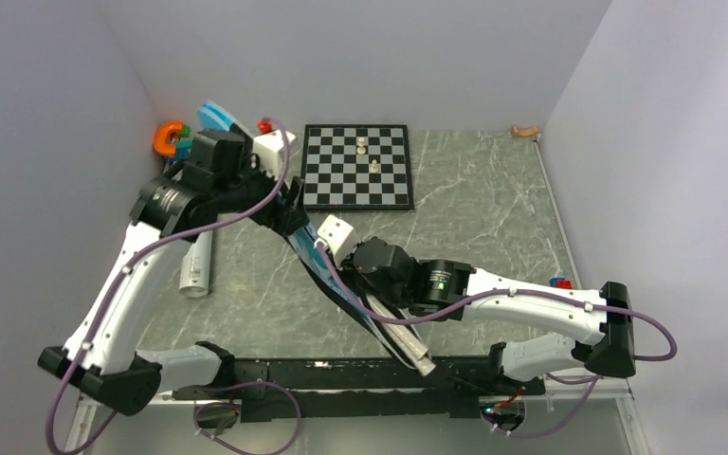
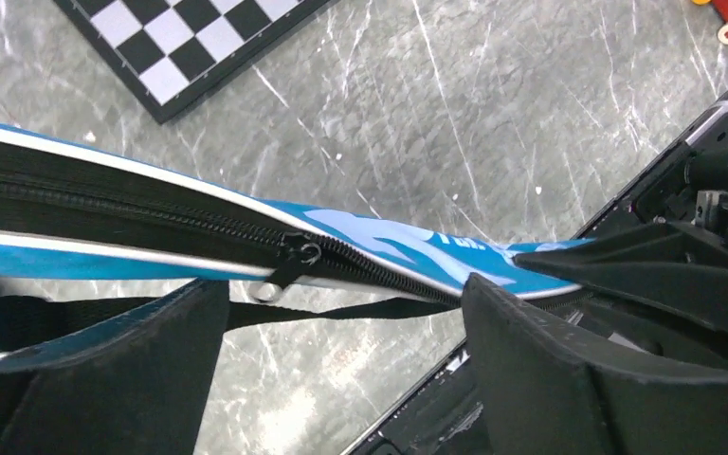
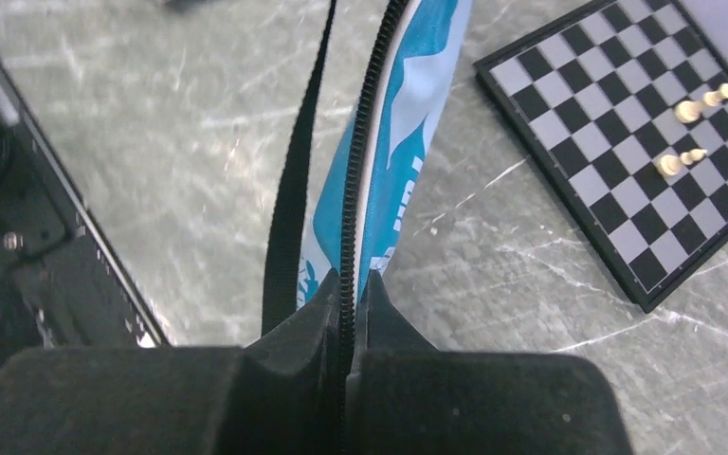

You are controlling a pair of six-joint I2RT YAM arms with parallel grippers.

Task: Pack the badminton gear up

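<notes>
Fabric construction likely makes the blue racket-shaped "SPORT" bag [image 1: 327,275] light and limp. Expect it to sag and twist between supports, and expect the glossy panel to slip under a flat pinch. The judged hold points are the stiffer seams: the black zipper track [image 3: 353,142] or the white-piped edge, not the loose black strap [image 3: 294,190].

The bag is raised above the grey marbled table [image 1: 493,246] between both arms. Its long axis runs diagonally, with the wide end far-left beside the black-and-white chessboard [image 1: 356,166] and the narrow end near-right at the front rail.

The right gripper [image 3: 346,294] is clamped on the zipper edge. The left gripper [image 2: 341,322] stands wide, with its jaws apart on either side of the black zipper pull [image 2: 299,254] and holding nothing.
</notes>
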